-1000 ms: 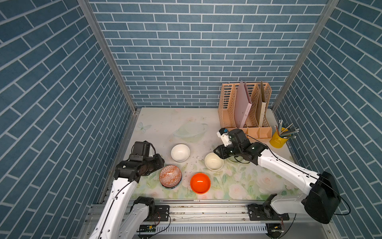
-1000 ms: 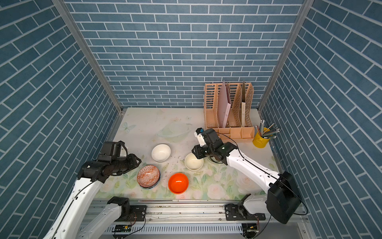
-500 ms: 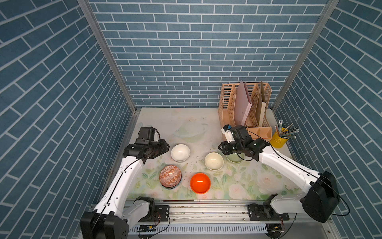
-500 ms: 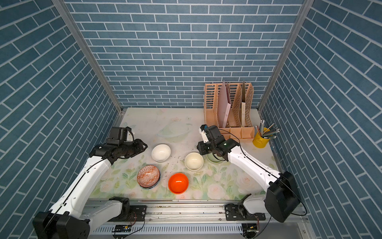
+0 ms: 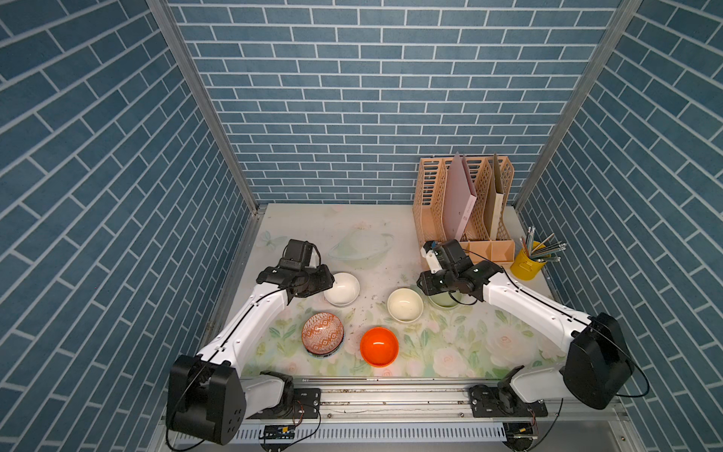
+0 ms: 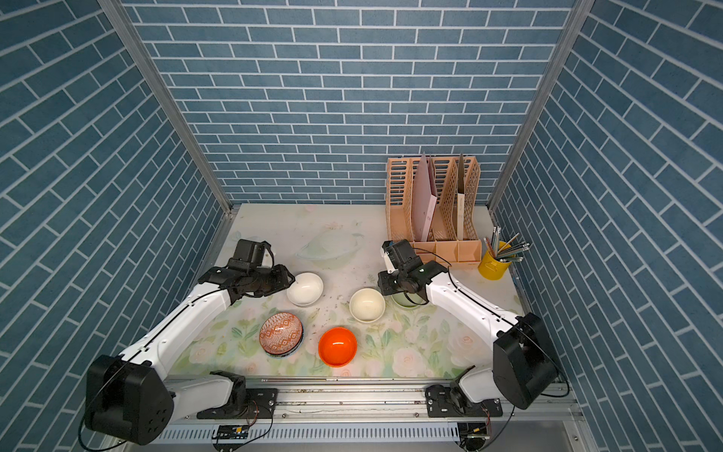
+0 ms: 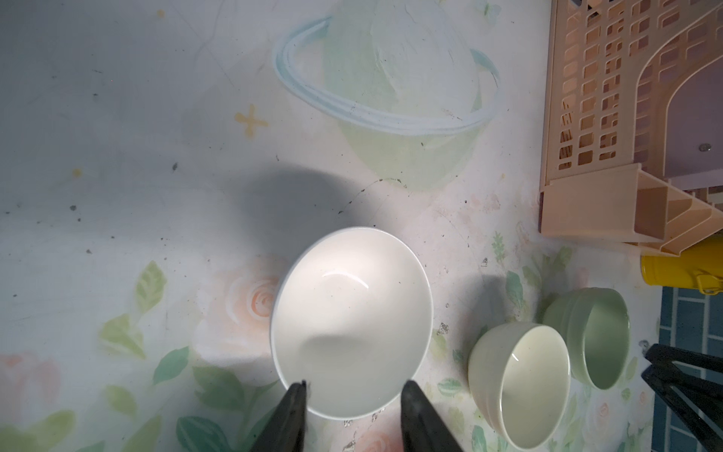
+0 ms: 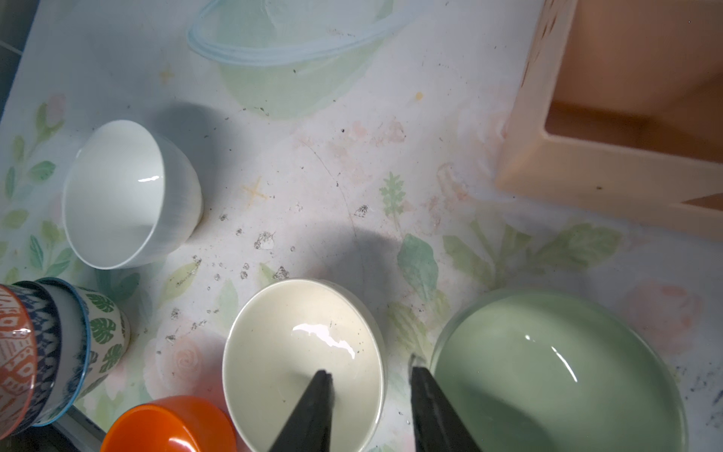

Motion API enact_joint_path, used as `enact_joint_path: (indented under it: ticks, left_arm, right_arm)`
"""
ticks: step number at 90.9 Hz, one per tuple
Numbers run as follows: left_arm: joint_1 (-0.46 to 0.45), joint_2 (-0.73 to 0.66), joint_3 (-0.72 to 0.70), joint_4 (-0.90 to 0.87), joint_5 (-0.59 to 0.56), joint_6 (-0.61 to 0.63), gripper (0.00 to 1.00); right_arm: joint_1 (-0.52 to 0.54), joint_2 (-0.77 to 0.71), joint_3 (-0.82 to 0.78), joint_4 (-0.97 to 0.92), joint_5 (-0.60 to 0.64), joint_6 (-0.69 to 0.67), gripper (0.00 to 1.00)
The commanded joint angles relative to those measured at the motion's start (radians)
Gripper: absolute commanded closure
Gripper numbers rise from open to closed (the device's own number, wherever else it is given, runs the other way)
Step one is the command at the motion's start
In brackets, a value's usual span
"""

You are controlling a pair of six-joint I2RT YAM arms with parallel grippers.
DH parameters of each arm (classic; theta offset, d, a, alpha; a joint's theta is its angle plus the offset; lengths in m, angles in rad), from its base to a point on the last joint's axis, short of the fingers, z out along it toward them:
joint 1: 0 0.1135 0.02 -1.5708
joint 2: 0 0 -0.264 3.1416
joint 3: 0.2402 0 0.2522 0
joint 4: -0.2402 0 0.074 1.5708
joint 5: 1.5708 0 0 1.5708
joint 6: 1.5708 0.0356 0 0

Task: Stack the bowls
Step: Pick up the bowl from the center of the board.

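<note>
The floral mat (image 5: pixel 450 344) sits inside blue brick walls, with the bowls grouped low and centre in both top views. My worry is the right gripper (image 8: pixel 369 368). One finger hangs over the cream bowl (image 8: pixel 297 352) and the other in the tight gap beside the pale green bowl (image 8: pixel 547 371), so closing could shove the green one or tip the cream. The jaws stand apart, holding nothing. The left gripper (image 7: pixel 354 385), also apart and empty, brackets the near rim of the white bowl (image 7: pixel 352 313). I can't tell whether it touches.

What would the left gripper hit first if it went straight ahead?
Probably the white bowl: its near rim sits just ahead of the open left gripper, though height is unclear.
</note>
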Motion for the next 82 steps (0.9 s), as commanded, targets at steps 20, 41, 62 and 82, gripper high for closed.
enact_joint_path:
  ticks: [20,41,62,82]
  left_arm:
    - [-0.013,0.070,-0.008,0.020,-0.136,0.008,0.56]
    - [-0.013,0.114,-0.006,0.049,-0.123,0.002,0.57]
    - [-0.014,0.064,0.004,0.054,-0.090,0.002,0.57]
    - [-0.028,0.030,0.009,0.043,-0.080,-0.001,0.57]
  right_arm:
    - [-0.002,0.018,-0.030,0.000,-0.012,-0.002,0.61]
    - [-0.001,0.029,-0.055,0.008,-0.013,-0.002,0.61]
    - [0.005,0.054,-0.065,0.029,-0.041,0.000,0.62]
    - [0.007,0.068,-0.068,0.036,-0.042,-0.003,0.64]
